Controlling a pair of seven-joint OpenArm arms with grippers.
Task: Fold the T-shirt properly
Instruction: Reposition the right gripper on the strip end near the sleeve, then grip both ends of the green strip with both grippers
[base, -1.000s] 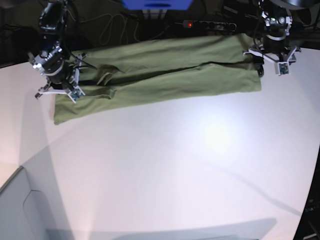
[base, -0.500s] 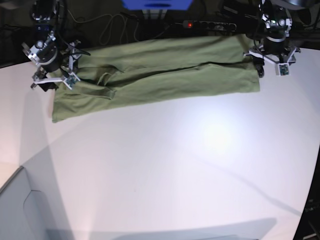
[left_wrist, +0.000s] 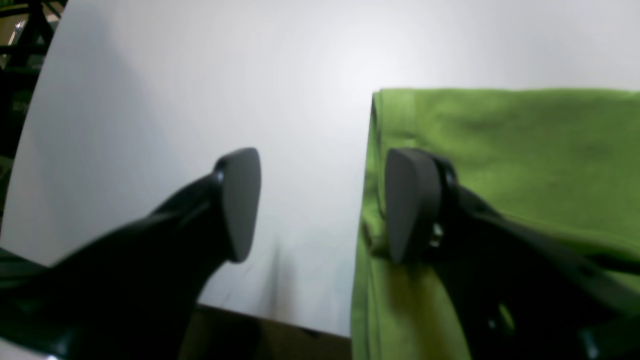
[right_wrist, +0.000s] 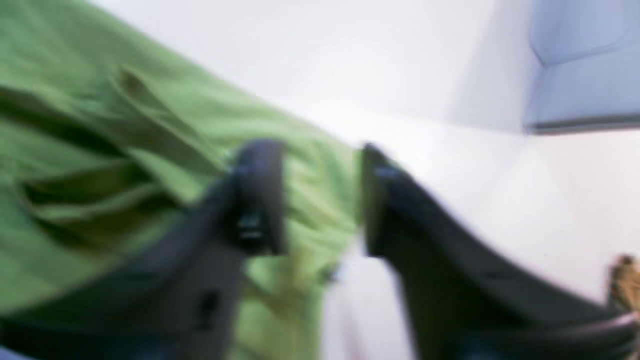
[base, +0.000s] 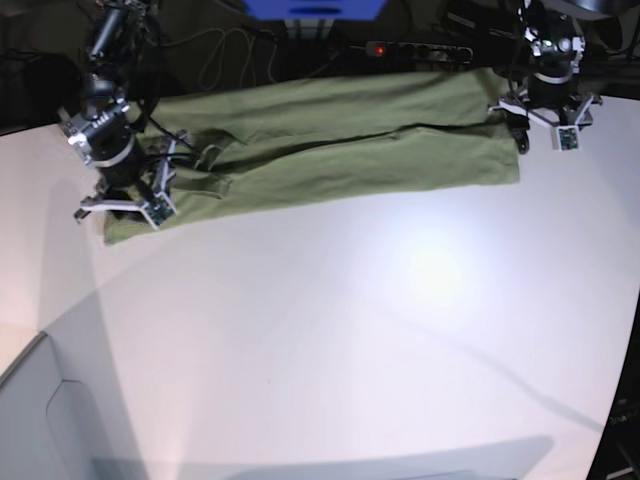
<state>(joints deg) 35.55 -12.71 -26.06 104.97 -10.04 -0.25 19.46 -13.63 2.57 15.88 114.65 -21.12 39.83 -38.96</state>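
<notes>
The olive-green T-shirt (base: 340, 140) lies folded lengthwise in a long band across the far side of the white table (base: 350, 330). My right gripper (base: 125, 205) hovers over its rumpled left end. In the blurred right wrist view, that gripper (right_wrist: 322, 200) has its jaws partly apart, astride the edge of the T-shirt (right_wrist: 100, 150). My left gripper (base: 540, 130) is at the band's right end. In the left wrist view it (left_wrist: 322, 205) stands open, with one finger over bare table and the other over the T-shirt (left_wrist: 500, 135).
A black power strip (base: 420, 48) with a red light and loose cables lies behind the table's far edge, beside a blue object (base: 315, 8). A grey panel (base: 30, 420) sits at the lower left corner. A blue-grey box (right_wrist: 585, 65) shows in the right wrist view.
My right gripper moved toward the far left, then came back higher over the shirt's left end, which has shifted slightly. The left arm has not moved.
</notes>
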